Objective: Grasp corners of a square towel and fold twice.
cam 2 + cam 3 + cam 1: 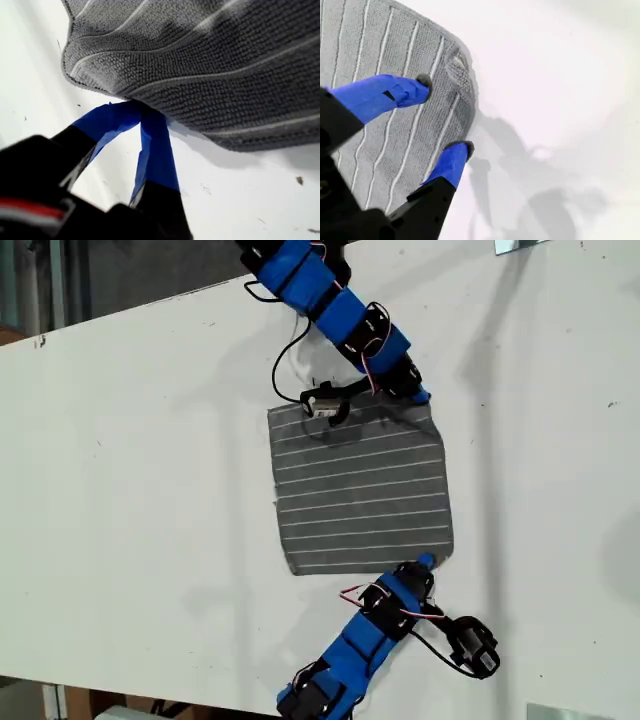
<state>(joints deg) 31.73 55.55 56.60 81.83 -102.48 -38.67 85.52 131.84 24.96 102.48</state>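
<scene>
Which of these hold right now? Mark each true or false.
1. The towel is still a single unfolded layer. True.
2. My second gripper is shut. False: its jaws are open, with one finger over the towel and the other at its edge.
3. My first gripper is closed at the towel's edge. True.
4. Both arms work the towel's left side in the exterior view. False: one arm reaches its upper right corner and the other arm its lower right corner.
</scene>
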